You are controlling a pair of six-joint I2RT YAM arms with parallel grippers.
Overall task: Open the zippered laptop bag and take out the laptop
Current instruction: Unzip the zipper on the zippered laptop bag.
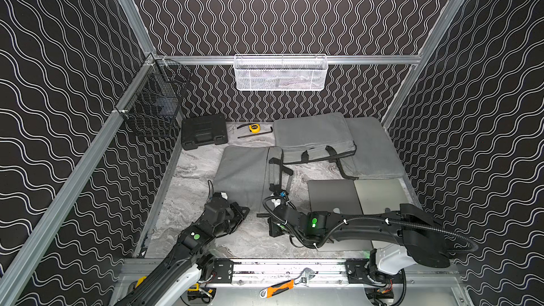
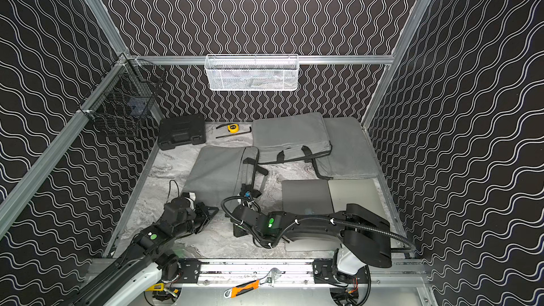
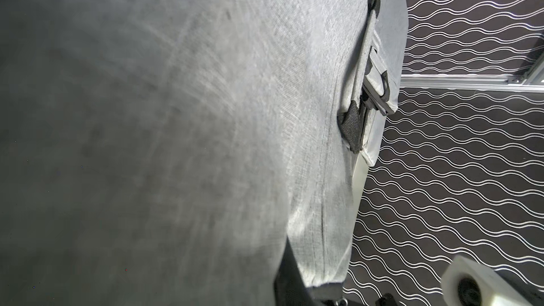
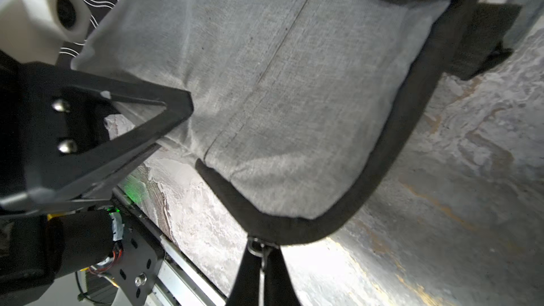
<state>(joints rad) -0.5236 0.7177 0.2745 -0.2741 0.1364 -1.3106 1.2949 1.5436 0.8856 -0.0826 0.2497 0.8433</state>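
The near grey laptop bag [image 1: 244, 175] [image 2: 217, 172] lies flat in the middle of the table, handles to its right. My left gripper [image 1: 242, 212] [image 2: 210, 212] [image 3: 312, 287] is shut on the fabric of its near edge; one of its fingers [image 4: 176, 104] presses into the cloth. My right gripper [image 1: 263, 215] [image 2: 228, 215] [image 4: 262, 260] is shut on the metal zipper pull [image 4: 258, 248] at the bag's near right corner, where the black zip band [image 4: 382, 172] curves round. The zip looks closed here. Whatever the bag holds is hidden.
Two more grey bags [image 1: 313, 136] [image 1: 374, 148] lie at the back right. Two closed laptops [image 1: 332, 197] [image 1: 381, 192] rest beside my right arm. A black case [image 1: 203, 131], a tape measure [image 1: 254, 127] and a hex key [image 1: 256, 134] sit at the back.
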